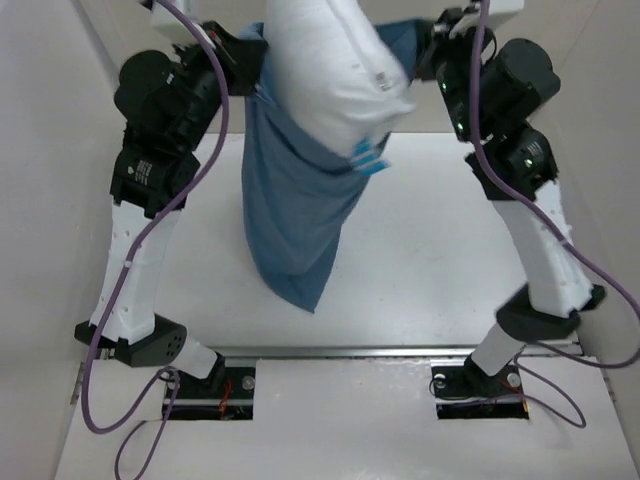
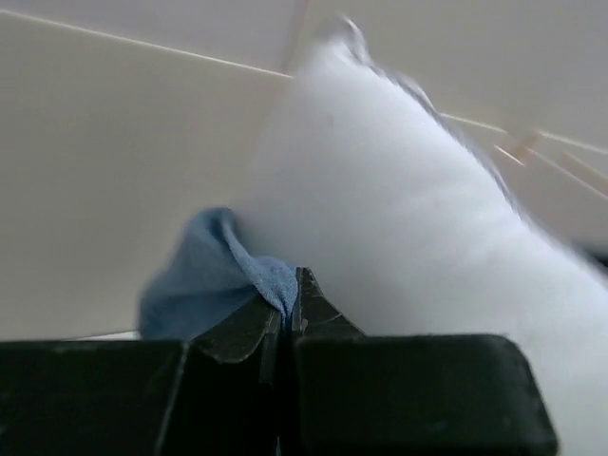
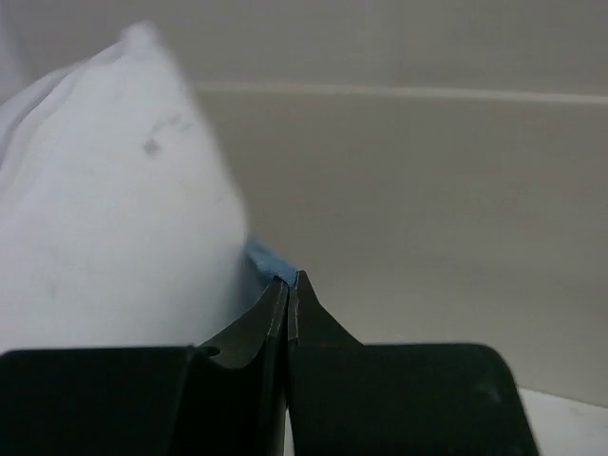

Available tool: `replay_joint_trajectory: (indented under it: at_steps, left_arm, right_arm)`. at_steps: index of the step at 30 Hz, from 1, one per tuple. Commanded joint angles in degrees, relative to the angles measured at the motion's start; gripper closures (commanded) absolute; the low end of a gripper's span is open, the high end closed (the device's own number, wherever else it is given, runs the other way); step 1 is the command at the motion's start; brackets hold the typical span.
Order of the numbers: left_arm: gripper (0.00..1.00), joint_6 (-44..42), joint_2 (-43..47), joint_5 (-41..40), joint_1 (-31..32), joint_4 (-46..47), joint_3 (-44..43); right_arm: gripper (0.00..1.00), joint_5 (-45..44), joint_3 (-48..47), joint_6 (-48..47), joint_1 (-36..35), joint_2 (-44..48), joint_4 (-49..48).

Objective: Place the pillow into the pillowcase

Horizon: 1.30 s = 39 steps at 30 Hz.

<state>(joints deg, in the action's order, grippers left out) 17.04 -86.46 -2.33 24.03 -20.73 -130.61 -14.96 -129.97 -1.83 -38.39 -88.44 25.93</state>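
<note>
Soft, even light; pillow blurry up close.

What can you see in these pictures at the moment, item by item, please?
pillow: one, white, raised above the table between the pincers, against the pillowcase's top
pillowcase: one, slate blue, hanging from both pincers, lower end towards the table
table: one, white, under the arms
cables: several, purple, along both arms
left arm: one, black and white, left side
right arm: one, black and white, right side
left pincer: one, black, shut on the pillowcase's edge
right pincer: one, black, shut on the pillowcase's edge
</note>
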Motion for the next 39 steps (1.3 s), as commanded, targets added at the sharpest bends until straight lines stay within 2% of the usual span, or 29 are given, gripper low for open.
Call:
replay_joint_trajectory:
  at_steps: [1,3,4,5,6,7,8,9,10,11,12,13,14,15,17,19,20,21,23,25,27,29,31,32,33,34,36,38,39]
  left_arm:
    - [1.00,-1.7,6.0,20.8,4.4,8.1,6.7]
    - [1.00,-3.0,7.5,21.8,8.1,7.2,7.4]
    - [1.00,-5.5,9.5,21.8,11.0,8.2,7.4]
    - [1.00,-5.5,10.8,19.1,11.8,10.0,9.3]
    - [1.00,-7.1,11.9,14.9,12.3,12.2,10.4]
    - [1.00,-7.1,12.5,6.8,12.4,14.4,10.4]
    - [1.00,-7.3,11.7,-9.6,11.8,18.4,9.2]
    - [1.00,-7.3,9.8,-16.9,10.3,19.3,6.5]
    - [1.00,-7.3,7.1,-20.5,8.1,18.7,1.7]
    - [1.00,-7.3,-1.3,-21.4,2.4,11.5,-5.3]
    - [1.00,-3.3,-5.8,-21.1,0.2,7.5,-20.9]
    - [1.00,-2.2,-9.0,-18.1,-2.5,5.0,-25.6]
    - [1.00,-0.1,-10.5,-16.4,-6.2,3.7,-26.4]
    - [1.00,2.5,-8.3,-13.6,-7.3,3.1,-19.3]
    - [1.00,4.1,-2.5,-2.2,-7.9,6.9,-6.6]
    - [1.00,0.6,5.1,13.2,-4.8,10.4,5.0]
    - [1.00,0.5,7.0,14.4,-3.6,9.8,7.0]
    - [1.00,-0.7,11.7,15.8,-1.6,10.6,9.6]
    - [1.00,-1.3,16.4,19.1,0.0,16.4,17.5]
    - [1.00,-1.0,21.2,21.3,1.2,19.8,19.7]
    - [1.00,-1.0,23.3,18.9,1.2,23.9,23.7]
    - [1.00,-0.1,21.6,11.0,1.2,24.5,21.6]
    - [1.00,-0.3,16.7,7.1,1.2,21.0,15.9]
    - [1.00,-0.3,10.6,5.4,1.2,15.7,12.2]
    - [1.00,-0.8,7.5,0.9,1.2,13.1,4.5]
    - [1.00,-0.3,4.7,-1.3,0.5,11.1,1.4]
    - [1.00,-0.3,-0.6,-3.9,-1.4,6.9,-3.1]
    - [1.00,1.7,-0.6,-4.4,-3.2,6.4,-1.0]
    - [1.00,2.4,0.1,-4.4,-4.5,7.6,1.2]
  right_arm:
    - [1.00,-39.4,-22.7,-18.2,2.5,-11.8,-30.9]
    - [1.00,-42.0,-43.2,-26.7,2.5,-20.5,-32.8]
    - [1.00,-42.7,-43.3,-27.9,2.5,-20.7,-29.6]
    - [1.00,-44.1,-38.6,-24.7,2.0,-17.6,-27.5]
    - [1.00,-43.5,-20.4,-21.5,0.4,-12.9,-25.9]
    - [1.00,-38.2,-8.7,-18.2,-0.6,-7.1,-25.3]
    - [1.00,-30.2,0.9,-10.8,-1.8,3.9,-23.1]
    - [1.00,-8.6,6.8,-5.8,-1.8,7.3,-18.4]
    - [1.00,2.0,11.1,-2.2,-1.8,9.2,-13.3]
    - [1.00,12.1,13.2,-0.1,-2.6,11.2,-9.4]
    - [1.00,21.7,16.3,2.0,-3.1,11.7,-10.5]
    - [1.00,35.0,18.8,2.5,-4.3,11.7,-11.1]
    - [1.00,36.7,17.3,3.3,-4.3,7.7,-9.9]
    - [1.00,35.3,14.2,3.3,-4.8,5.3,-5.6]
    - [1.00,5.0,3.0,3.3,-4.9,0.6,-4.4]
    - [1.00,-18.6,-7.3,2.2,-2.0,-8.8,-6.5]
    - [1.00,-31.1,-22.4,2.2,3.9,-12.8,-4.9]
    - [1.00,-35.9,-28.7,2.2,6.6,-19.4,-4.4]
    - [1.00,-42.1,-34.2,0.0,13.0,-21.2,-6.5]
    - [1.00,-41.7,-23.1,-1.9,13.9,-15.1,-14.4]
    - [1.00,-37.5,-12.1,-1.9,14.4,-10.1,-18.4]
    - [1.00,-37.1,-12.1,-1.9,14.4,-8.8,-19.6]
    - [1.00,-36.8,-19.0,-4.4,14.4,-10.5,-18.8]
    - [1.00,-35.7,-21.7,-4.4,14.4,-12.8,-16.9]
    - [1.00,-33.7,-23.8,-4.4,14.4,-13.6,-16.0]
    - [1.00,-31.1,-24.9,-4.4,14.4,-13.6,-16.0]
    - [1.00,-29.3,-21.7,-4.4,13.7,-12.2,-17.6]
    - [1.00,-18.6,-15.0,-3.0,12.4,-10.3,-16.9]
    - [1.00,-12.5,-13.1,-1.8,11.8,-8.3,-11.9]
